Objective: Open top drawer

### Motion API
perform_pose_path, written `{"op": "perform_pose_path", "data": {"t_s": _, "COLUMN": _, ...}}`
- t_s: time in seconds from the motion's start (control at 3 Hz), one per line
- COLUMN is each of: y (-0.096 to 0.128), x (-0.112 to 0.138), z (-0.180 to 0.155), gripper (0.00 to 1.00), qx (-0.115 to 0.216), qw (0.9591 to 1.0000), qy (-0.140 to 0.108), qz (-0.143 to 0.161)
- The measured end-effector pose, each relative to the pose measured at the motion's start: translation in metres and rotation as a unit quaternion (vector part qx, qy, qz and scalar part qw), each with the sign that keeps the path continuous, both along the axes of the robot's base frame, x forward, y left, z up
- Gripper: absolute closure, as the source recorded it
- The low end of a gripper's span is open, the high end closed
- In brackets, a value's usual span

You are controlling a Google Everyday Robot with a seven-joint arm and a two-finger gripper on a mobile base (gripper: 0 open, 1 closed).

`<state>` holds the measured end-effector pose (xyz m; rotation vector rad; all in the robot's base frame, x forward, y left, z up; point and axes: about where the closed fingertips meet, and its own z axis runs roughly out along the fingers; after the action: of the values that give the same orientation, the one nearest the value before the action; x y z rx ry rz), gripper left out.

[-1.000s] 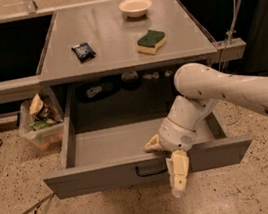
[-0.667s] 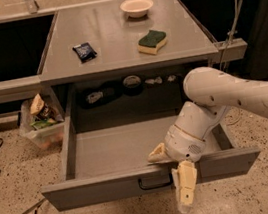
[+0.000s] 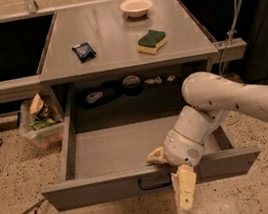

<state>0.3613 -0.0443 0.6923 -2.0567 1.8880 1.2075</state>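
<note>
The top drawer is a wide grey metal drawer under the grey table, pulled far out, with its deep grey interior showing and small items at the back. Its small black bar handle sits at the centre of the front. My gripper hangs down over the drawer's front, just right of the handle, with one cream finger pointing down below the front edge and another cream part on the rim. The white arm reaches in from the right.
On the table top lie a white bowl, a green-and-yellow sponge and a small dark packet. A clear bin of packets stands on the floor at the left. Small items lie in the back of the drawer.
The drawer has slid further out toward the camera, and my gripper has moved with its front, lower in the view.
</note>
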Motion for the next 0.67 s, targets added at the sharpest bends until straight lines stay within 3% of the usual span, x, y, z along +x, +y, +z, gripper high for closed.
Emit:
{"op": "perform_pose_path", "data": {"t_s": 0.33, "y": 0.000, "x": 0.000, "z": 0.001, "gripper": 0.00, "qx": 0.000, "qw": 1.0000, "qy": 0.000, "qz": 0.000}}
{"op": "perform_pose_path", "data": {"t_s": 0.67, "y": 0.000, "x": -0.026, "z": 0.012, "gripper": 0.00, "qx": 0.005, "qw": 0.9998, "qy": 0.002, "qz": -0.018}}
